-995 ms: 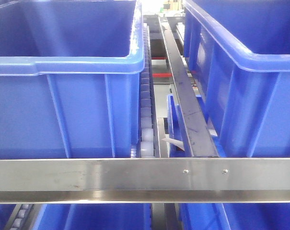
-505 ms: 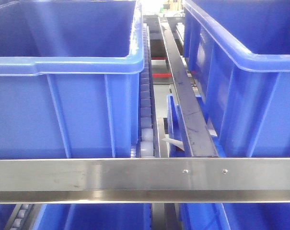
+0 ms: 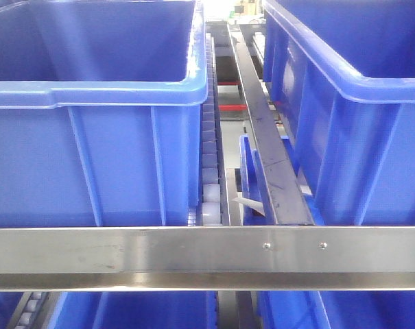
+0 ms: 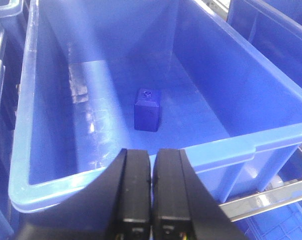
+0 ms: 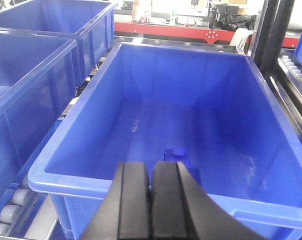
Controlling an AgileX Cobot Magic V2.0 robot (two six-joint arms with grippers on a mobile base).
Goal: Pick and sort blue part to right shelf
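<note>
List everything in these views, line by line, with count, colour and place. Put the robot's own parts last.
Deep plastic bins: two fill the front view, blue, left bin and right bin, on the rack; more show below and beside.
Front rail: one, brushed steel, across the rack's front.
Roller track: one, white rollers, between the two bins.
Divider bar: one, dark metal, running back beside the rollers.
Blue part: one, dark blue block, on the floor of the bin under the left wrist.
Second blue part: one, blue, on the floor of the bin under the right wrist, partly hidden.
Workbench: red-edged, far background, cluttered.
Left end effector: black, shut, empty, above the bin's near rim.
Right end effector: black, shut, empty.
</note>
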